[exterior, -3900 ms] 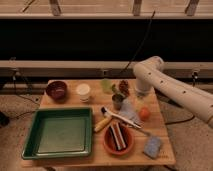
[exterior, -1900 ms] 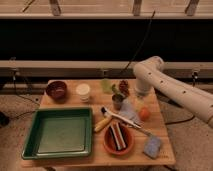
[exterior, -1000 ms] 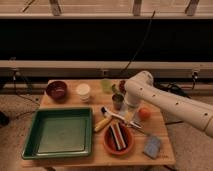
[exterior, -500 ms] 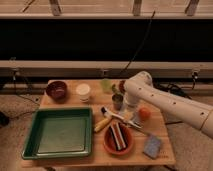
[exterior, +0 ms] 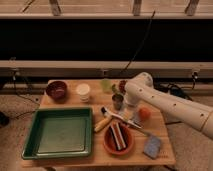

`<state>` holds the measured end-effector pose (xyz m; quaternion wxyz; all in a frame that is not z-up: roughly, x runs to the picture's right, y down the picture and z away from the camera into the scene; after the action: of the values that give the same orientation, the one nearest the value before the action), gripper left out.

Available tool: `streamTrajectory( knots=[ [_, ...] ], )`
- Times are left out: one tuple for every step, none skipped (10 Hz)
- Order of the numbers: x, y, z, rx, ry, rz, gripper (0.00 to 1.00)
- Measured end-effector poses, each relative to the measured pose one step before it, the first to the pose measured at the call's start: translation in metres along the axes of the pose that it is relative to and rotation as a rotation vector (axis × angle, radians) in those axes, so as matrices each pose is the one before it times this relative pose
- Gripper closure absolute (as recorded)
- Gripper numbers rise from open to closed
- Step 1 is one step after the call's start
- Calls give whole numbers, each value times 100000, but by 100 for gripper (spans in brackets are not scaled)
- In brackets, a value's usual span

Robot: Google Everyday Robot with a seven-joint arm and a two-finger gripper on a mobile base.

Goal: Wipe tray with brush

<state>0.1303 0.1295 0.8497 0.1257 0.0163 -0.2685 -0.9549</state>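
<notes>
Pincer [exterior: 134, 118] low over the brush handle, behind my forearm; fingers spread wide, gripping nothing. One brush [exterior: 116, 116] lies slanted across the rim of one orange bowl [exterior: 107, 145], right of the single green tray [exterior: 30, 150]. Close around: one yellow stub [exterior: 101, 125], metal cup [exterior: 118, 101], orange ball [exterior: 144, 113], blue sponge [exterior: 152, 146].

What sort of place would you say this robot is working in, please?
Probably a robotics lab test station, not a home: a small wooden table crowded with props around the green tray, loose cables on the floor, and the arm's gripper low over the brush.
</notes>
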Motion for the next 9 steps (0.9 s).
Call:
streamTrajectory(
  knots=[
    [225,-263,540,-1200,788,1721,20],
    [171,-184,497,-1158,479,1621,20],
    [228,-213,521,-710,310,1388,20],
    [197,-225,395,-335,444,1231,20],
    [224,-215,335,-341,460,790,20],
    [208,-140,226,-139,374,475,20],
    [208,-124,207,-19,346,492,20],
    [270,-283,180,647,576,555,20],
    [385,-597,208,1284,811,388,20]
  ],
)
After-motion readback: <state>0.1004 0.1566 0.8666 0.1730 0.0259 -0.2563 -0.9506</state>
